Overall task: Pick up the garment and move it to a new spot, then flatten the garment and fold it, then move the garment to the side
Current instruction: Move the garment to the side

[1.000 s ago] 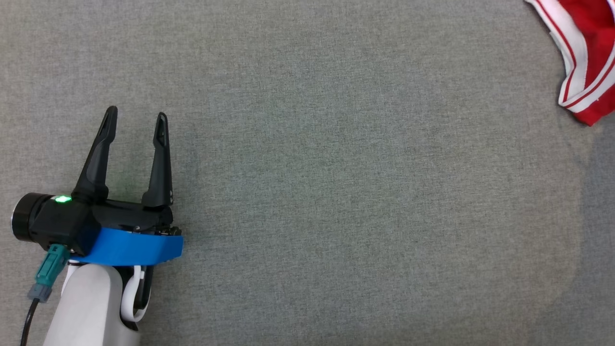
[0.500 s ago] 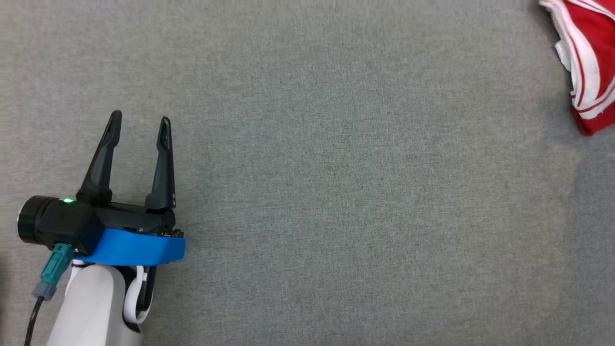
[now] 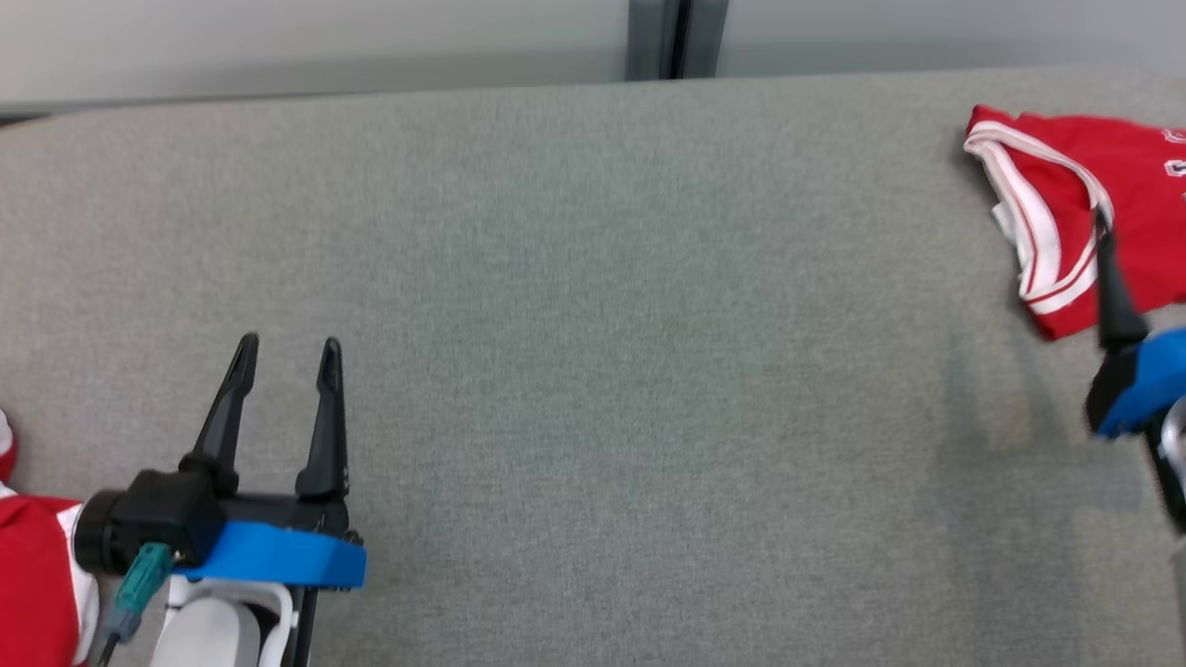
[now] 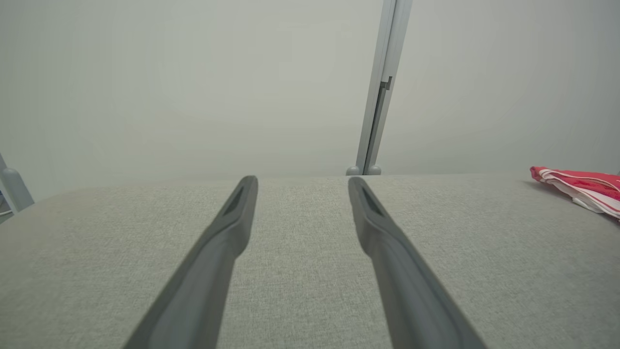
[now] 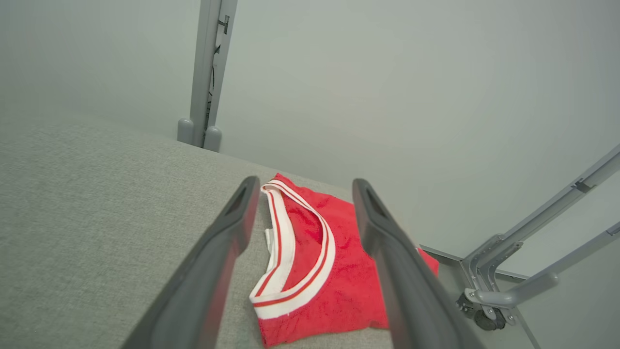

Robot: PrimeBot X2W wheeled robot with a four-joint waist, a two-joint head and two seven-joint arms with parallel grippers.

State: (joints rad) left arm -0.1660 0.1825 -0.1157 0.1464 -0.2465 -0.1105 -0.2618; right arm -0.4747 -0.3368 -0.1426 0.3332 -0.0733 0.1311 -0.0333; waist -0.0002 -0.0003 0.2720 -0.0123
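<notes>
The garment (image 3: 1084, 185) is a red jersey with white striped trim. It lies folded and slightly rumpled near the far right corner of the grey fabric table (image 3: 593, 371). In the right wrist view it lies (image 5: 310, 261) just beyond my right gripper (image 5: 302, 186), which is open with nothing between the fingers. One of those fingers (image 3: 1110, 296) overlaps the jersey's near edge in the head view. My left gripper (image 3: 288, 345) hovers open and empty over the near left of the table. From the left wrist, that gripper (image 4: 301, 182) faces bare cloth, with the garment (image 4: 583, 186) far to the right.
More red cloth with white trim (image 3: 32, 574) pokes in at the lower left edge. The table's far edge meets a pale wall with a grey post (image 3: 660, 37). Beyond the right edge stands a metal frame on casters (image 5: 489, 310).
The head camera has tilted up, so the far edge and wall now show. The garment has settled onto the table, and my right gripper has come into view beside it.
</notes>
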